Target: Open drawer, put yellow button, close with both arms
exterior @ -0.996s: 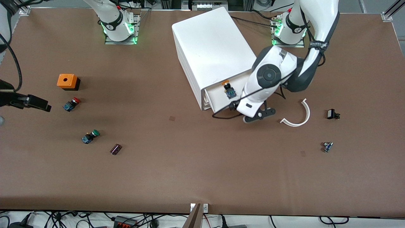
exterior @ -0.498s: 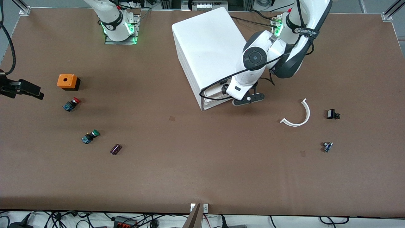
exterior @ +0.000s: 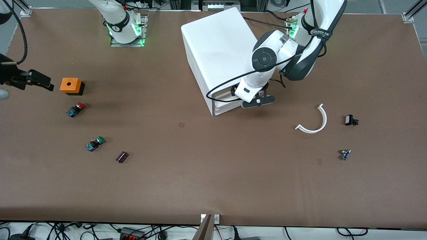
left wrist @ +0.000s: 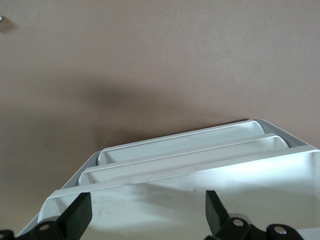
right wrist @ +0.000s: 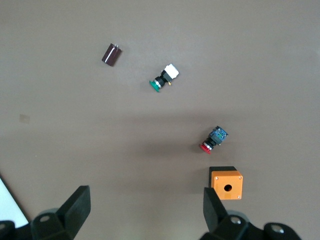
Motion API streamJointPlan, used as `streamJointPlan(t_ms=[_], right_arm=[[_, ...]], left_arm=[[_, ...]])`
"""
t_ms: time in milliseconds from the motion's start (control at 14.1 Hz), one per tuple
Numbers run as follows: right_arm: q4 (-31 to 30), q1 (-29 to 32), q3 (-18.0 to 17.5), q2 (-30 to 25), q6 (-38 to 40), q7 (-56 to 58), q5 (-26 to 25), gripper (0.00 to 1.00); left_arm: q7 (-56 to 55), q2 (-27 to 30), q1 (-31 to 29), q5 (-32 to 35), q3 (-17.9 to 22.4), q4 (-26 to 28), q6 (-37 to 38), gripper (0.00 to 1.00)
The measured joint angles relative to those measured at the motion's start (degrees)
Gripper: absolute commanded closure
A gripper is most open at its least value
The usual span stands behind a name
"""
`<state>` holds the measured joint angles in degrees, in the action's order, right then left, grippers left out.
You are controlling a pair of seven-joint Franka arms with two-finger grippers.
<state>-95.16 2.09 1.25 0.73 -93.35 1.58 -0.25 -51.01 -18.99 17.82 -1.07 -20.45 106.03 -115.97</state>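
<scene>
The white cabinet [exterior: 220,50] stands between the two bases. Its top drawer [exterior: 224,95] is pushed in, its front only slightly proud of the cabinet. The yellow button is hidden; no part of it shows. My left gripper [exterior: 255,101] is open and right at the drawer fronts, at the corner toward the left arm's end. In the left wrist view the left gripper [left wrist: 147,217] straddles the white drawer front [left wrist: 175,200] with nothing held. My right gripper [exterior: 41,81] hangs open over the table at the right arm's end, beside the orange box; in its wrist view the right gripper [right wrist: 145,210] is empty.
An orange box [exterior: 70,85], a red-capped switch [exterior: 75,109], a green-capped switch [exterior: 95,143] and a dark cylinder [exterior: 122,157] lie toward the right arm's end. A white curved strip [exterior: 315,121] and two small parts [exterior: 350,120] [exterior: 345,154] lie toward the left arm's end.
The left arm has swung toward the cabinet and pushed the open drawer in; the yellow button that lay in it is now out of sight. The right gripper drifted toward the bases.
</scene>
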Motion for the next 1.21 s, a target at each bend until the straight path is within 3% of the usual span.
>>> streamJointPlan(t_ms=[213, 498, 711, 1209], right_arm=[[-4.86, 0.0, 0.0, -3.19, -1.85, 0.23, -0.04, 0.0], [-5.2, 0.02, -0.09, -3.39, -2.43, 0.38, -0.05, 0.0], [-5.16, 0.05, -0.09, -3.42, -2.8, 0.37, -0.04, 0.0], [-5.16, 0.04, -0.23, -3.42, -2.79, 0.37, -0.04, 0.0]], left_arm=[[0.27, 0.03, -0.13, 0.0, -0.02, -0.08, 0.04, 0.0], [6.52, 0.82, -4.79, 2.66, 0.17, -4.1, 2.61, 0.0], [16.94, 1.5, -12.06, 7.72, 0.28, -8.79, 7.84, 0.0], [48.53, 2.41, -25.52, 8.63, 1.95, -18.83, 17.7, 0.0]])
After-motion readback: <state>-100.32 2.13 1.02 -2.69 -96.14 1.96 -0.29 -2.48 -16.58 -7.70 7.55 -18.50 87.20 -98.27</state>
